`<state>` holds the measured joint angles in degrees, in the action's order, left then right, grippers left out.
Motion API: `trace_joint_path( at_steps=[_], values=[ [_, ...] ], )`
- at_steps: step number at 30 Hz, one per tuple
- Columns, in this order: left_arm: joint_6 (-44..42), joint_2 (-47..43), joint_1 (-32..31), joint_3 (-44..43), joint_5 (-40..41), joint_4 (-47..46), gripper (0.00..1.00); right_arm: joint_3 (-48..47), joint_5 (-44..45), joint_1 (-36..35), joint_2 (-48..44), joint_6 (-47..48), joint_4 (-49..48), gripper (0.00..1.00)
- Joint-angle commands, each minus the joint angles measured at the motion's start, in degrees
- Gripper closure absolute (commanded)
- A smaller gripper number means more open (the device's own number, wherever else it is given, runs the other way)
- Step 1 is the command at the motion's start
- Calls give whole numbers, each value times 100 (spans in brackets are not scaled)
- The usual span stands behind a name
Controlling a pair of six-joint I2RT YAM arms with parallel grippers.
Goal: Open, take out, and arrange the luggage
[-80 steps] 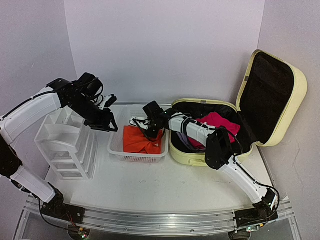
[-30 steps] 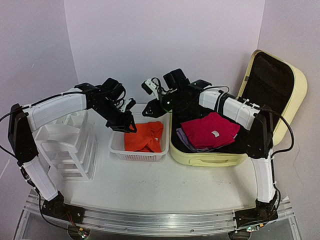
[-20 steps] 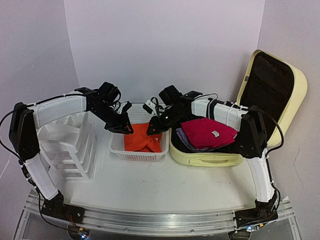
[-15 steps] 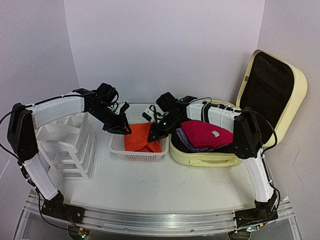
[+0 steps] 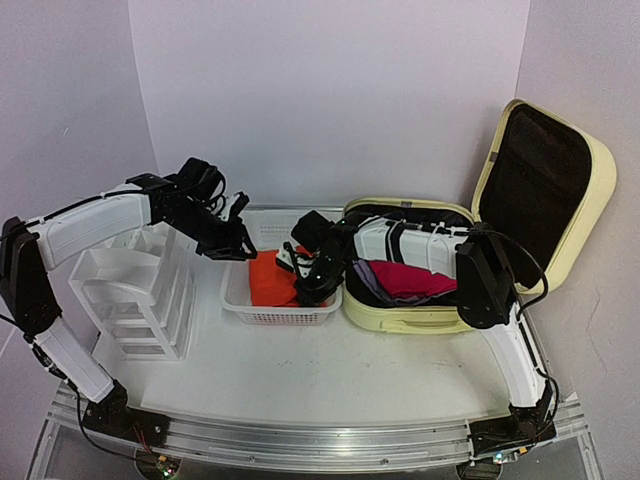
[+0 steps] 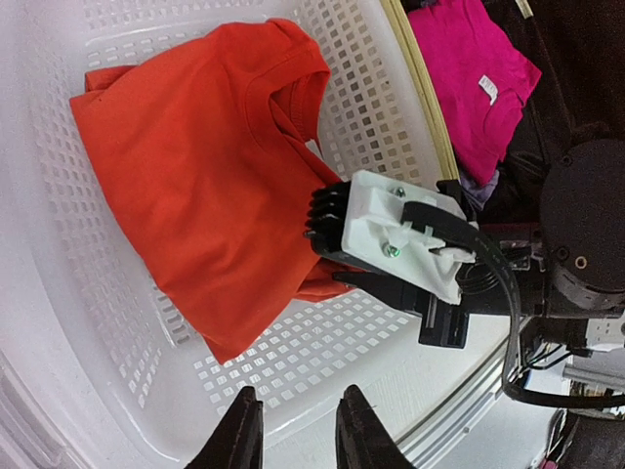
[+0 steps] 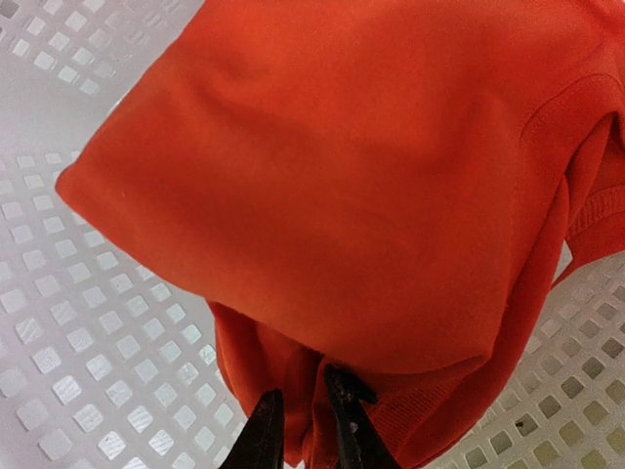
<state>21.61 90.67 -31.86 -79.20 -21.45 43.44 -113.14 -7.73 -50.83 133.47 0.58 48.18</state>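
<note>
The luggage, a pale yellow hard-shell suitcase, lies at the right with its lid standing open. A pink shirt and other folded clothes lie inside it. An orange shirt lies in the white mesh basket. My right gripper reaches down into the basket and is part open around a fold of the orange shirt. My left gripper hovers over the basket's left rim with a narrow gap and nothing between its fingers.
A white plastic drawer organizer stands at the left, close under my left arm. The basket sits between it and the suitcase. The back wall runs close behind all three.
My right gripper has swung from above the suitcase's left edge down into the basket and around a fold of the orange shirt. My left gripper has drawn back a little to the left and narrowed.
</note>
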Motion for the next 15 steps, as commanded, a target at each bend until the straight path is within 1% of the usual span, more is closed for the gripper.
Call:
trace_joint_path(
  at_steps=[1, 4, 6, 7, 9, 11, 13, 14, 15],
  values=[
    [42, -255, 100, -142, 425, 78, 68, 192, -711, 56, -333, 165, 777, 79],
    [65, -66, 153, -406, 879, 373, 57, 122, -1283, 55, -649, -12, 594, 78],
    [120, 131, 174, -638, 1252, 664, 53, 173, -1353, 50, -966, -260, 352, 75],
    [120, 237, 179, -748, 1341, 773, 51, 212, -1262, 55, -1137, -311, 243, 71],
    [60, 390, 180, -856, 1355, 865, 50, 220, -987, 64, -1455, -338, 108, 60],
    [47, 444, 180, -878, 1298, 868, 49, 128, -611, 110, -1702, -421, 95, 45],
    [1, 445, 180, -865, 1219, 858, 48, 112, -229, 223, -1875, -551, 95, 34],
    [-37, 443, 180, -869, 1198, 860, 48, 161, 32, 291, -1977, -638, 95, 26],
    [-79, 435, 180, -865, 1170, 860, 48, 232, 397, 372, -2075, -759, 99, 14]
  ],
)
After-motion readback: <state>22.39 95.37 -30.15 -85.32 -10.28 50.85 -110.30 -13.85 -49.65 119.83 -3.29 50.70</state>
